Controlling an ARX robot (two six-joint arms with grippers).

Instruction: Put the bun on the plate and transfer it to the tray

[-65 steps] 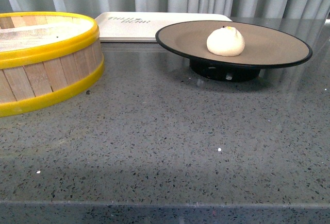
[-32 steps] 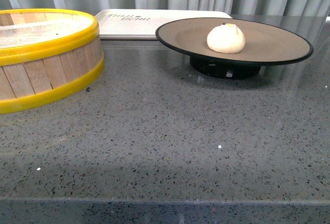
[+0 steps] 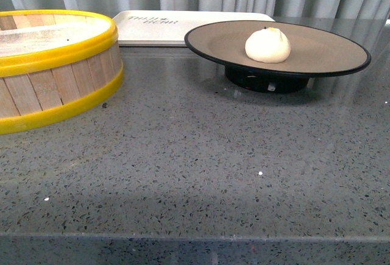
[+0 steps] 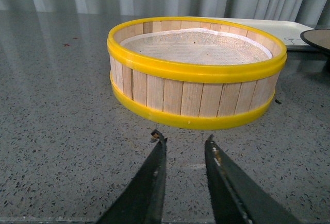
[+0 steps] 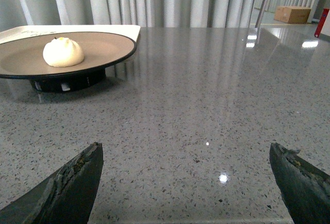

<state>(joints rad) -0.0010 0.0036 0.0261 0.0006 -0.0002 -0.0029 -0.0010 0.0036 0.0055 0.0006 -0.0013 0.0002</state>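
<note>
The white bun sits on the tan plate with a black rim and black foot, at the back right of the grey table. The cream tray lies flat behind the plate, partly hidden by it. Neither arm shows in the front view. In the right wrist view the bun rests on the plate, well ahead of my right gripper, which is open wide and empty over bare table. My left gripper is open and empty, just short of the steamer basket.
A wooden steamer basket with yellow rims stands at the back left; in the left wrist view it sits right before the left fingertips. Grey curtains hang behind the table. The table's front edge runs along the bottom of the front view.
The front view has shifted slightly; the bun, plate, tray and basket keep their places relative to each other.
</note>
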